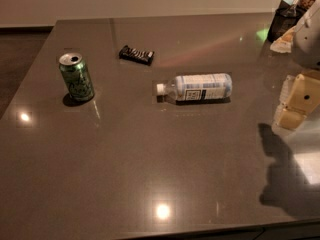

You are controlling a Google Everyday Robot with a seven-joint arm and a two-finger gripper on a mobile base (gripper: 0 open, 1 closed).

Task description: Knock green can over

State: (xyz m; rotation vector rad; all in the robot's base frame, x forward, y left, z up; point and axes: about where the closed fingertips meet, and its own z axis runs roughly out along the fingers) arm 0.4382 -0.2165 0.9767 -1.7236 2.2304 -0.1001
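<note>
Can [76,77] stands upright on the worktop [150,174], silver top up and long axis vertical. It is well apart from the end effector [296,103] and far off to its left as the camera view shows it. You have one arm only, so there is no choice of side.

The end effector sits at the right edge of the view, above the worktop and partly cut off by the frame. It is spread wide open.

A bottle [197,87] lies on its side between the end effector and the can, cap end toward the can, close to the straight line across. A dark bar [136,54] lies left of the end effector and farther back, off that line.

The can is not yet tipped, so I judge the task barely begun. Your move looks like a long leftward reach that clears the bottle, then a sideways push high on the can's wall. The likely slip is sweeping the bottle along.
</note>
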